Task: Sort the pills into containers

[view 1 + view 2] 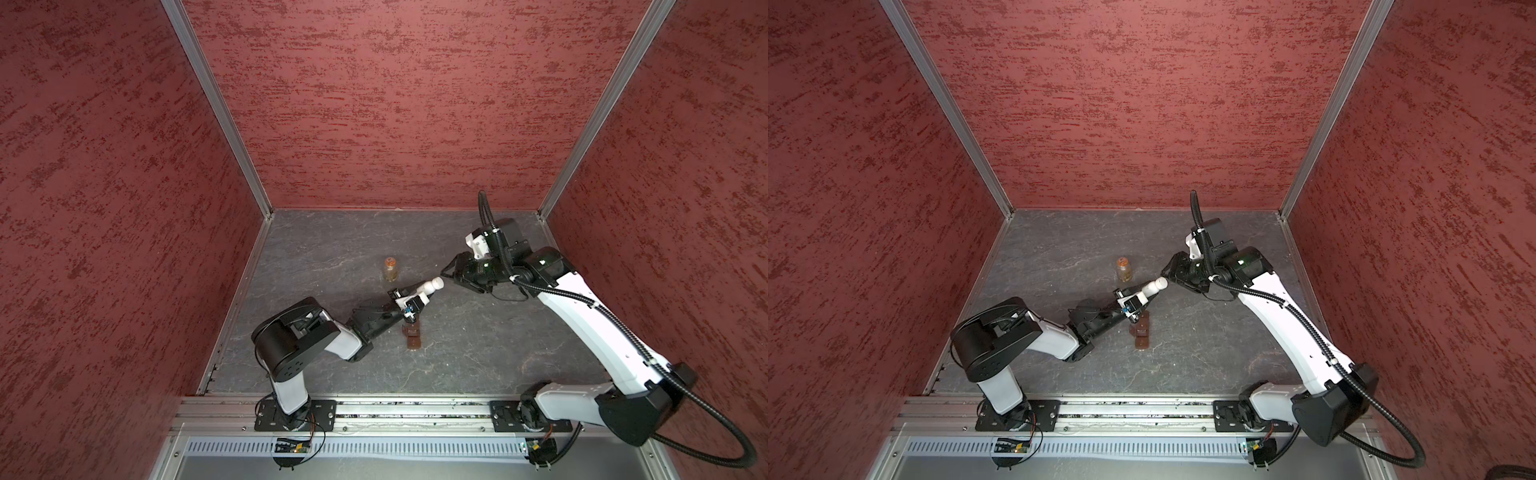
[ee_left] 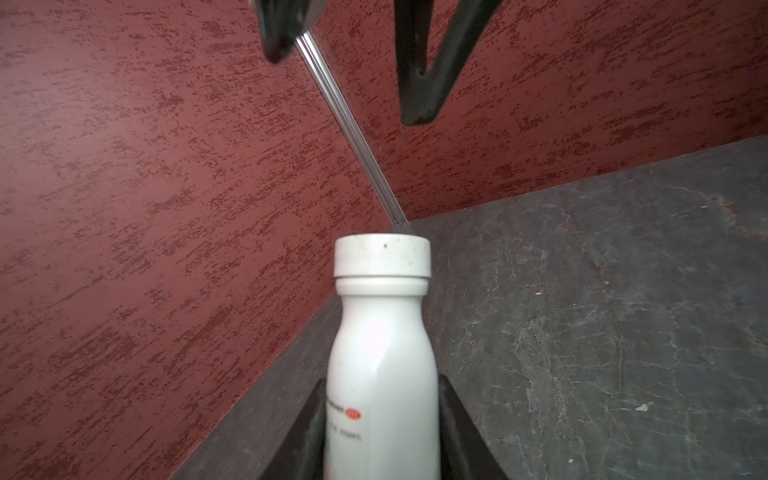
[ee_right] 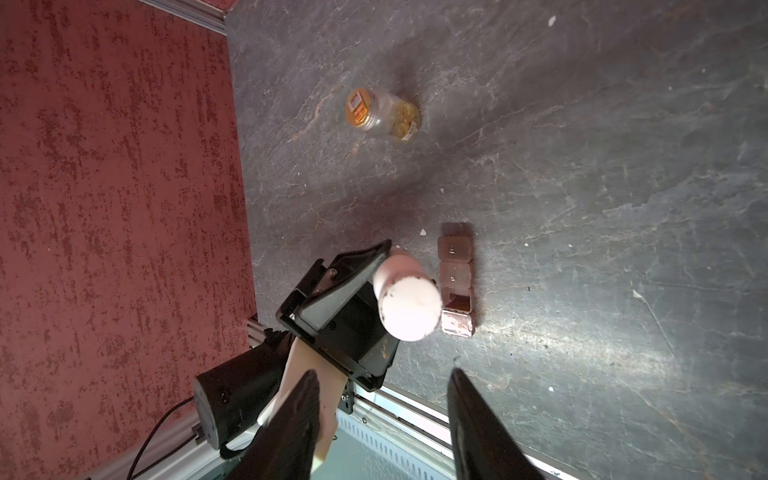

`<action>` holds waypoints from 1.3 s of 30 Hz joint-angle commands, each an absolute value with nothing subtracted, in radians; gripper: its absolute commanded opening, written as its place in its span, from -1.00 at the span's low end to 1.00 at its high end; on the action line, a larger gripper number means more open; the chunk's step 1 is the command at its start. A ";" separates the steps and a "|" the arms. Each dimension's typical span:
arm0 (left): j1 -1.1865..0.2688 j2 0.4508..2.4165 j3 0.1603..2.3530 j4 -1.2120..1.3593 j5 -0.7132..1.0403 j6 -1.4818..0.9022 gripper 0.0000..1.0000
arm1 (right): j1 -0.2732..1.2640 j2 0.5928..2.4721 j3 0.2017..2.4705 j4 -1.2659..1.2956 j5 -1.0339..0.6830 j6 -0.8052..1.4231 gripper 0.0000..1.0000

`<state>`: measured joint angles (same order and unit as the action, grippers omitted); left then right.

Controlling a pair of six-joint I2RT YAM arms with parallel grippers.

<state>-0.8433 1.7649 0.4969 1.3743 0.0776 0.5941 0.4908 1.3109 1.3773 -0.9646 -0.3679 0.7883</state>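
Bottle, capped and tilted, pinched in left claw above pill box, mid-worktop. Right claw spread, just short of cap. Risk: twisting cap spins bottle in pinch, pills spill wide of box. Jar just beyond; open room right.

Above table, bottle held tilted in left gripper, cap end turned toward right gripper, gap left between. Behind bottle, jar stood upright on table, apart from it. Before bottle, containers laid on table, far end covered by left gripper in both top views
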 commanded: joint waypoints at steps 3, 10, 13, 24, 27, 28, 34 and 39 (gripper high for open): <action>-0.849 1.786 0.522 1.413 0.034 0.642 -1.00 | 0.479 1.329 1.344 -0.910 -0.388 0.834 0.02; -0.855 1.801 0.528 1.412 0.046 0.640 -1.00 | 0.474 1.346 1.321 -0.849 -0.431 0.833 0.03; -0.857 1.802 0.530 1.413 0.048 0.638 -1.00 | 0.471 1.348 1.322 -0.832 -0.432 0.841 0.03; -0.861 1.784 0.524 1.413 0.056 0.635 -1.00 | 0.446 1.363 1.288 -0.805 -0.454 0.840 -0.02; -0.864 1.786 0.523 1.413 0.058 0.634 -1.00 | 0.446 1.368 1.277 -0.787 -0.480 0.838 -0.05; -0.865 1.786 0.526 1.413 0.060 0.634 -1.00 | 0.446 1.369 1.273 -0.782 -0.485 0.838 -0.06; -0.869 1.785 0.528 1.413 0.066 0.634 -1.00 | 0.446 1.374 1.254 -0.771 -0.496 0.831 -0.15; -0.870 1.784 0.529 1.413 0.072 0.632 -1.00 | 0.445 1.368 1.251 -0.777 -0.488 0.823 -0.39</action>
